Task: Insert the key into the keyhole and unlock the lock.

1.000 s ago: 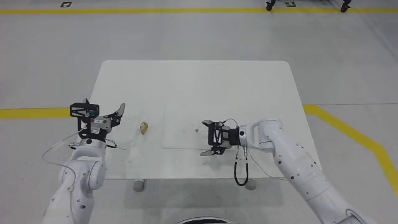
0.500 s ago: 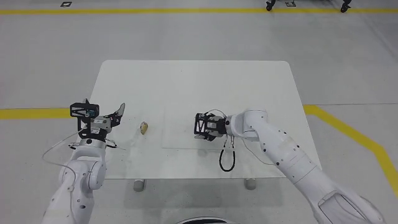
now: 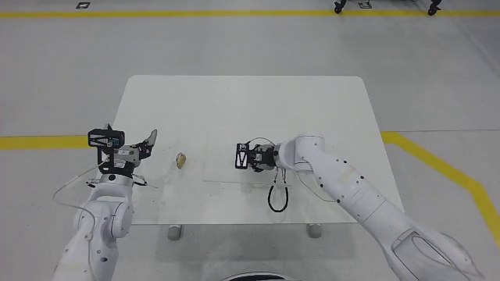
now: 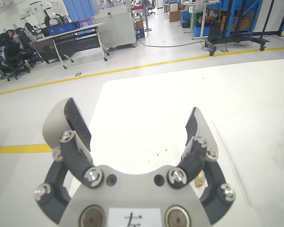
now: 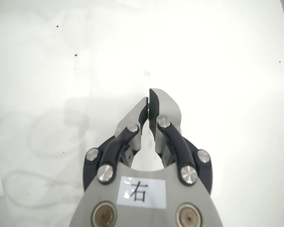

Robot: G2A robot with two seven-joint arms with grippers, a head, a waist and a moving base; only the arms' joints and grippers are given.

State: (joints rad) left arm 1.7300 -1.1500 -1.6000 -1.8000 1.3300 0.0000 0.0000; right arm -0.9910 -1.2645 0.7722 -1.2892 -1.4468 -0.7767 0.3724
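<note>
A small brass lock [image 3: 180, 159] lies on the white table [image 3: 234, 101], left of centre; a bit of it shows past my left gripper's base [image 4: 199, 181]. My left gripper [image 4: 137, 121] stands open and empty near the table's left edge [image 3: 148, 139], a short way left of the lock. My right gripper [image 5: 148, 100] hovers over the table's middle [image 3: 239, 157], to the right of the lock and apart from it. Its fingers are shut, with a thin sliver of metal, the key [image 5: 148, 111], pinched between the pads. Most of the key is hidden.
A black cable loop [image 3: 276, 195] hangs from my right arm over the table's front part. The near table edge [image 3: 234, 222] runs just below it. Yellow floor lines pass behind and beside the table.
My right gripper went from open near the table's front to shut, and moved left and slightly back toward the lock. The left arm and the lock stayed put.
</note>
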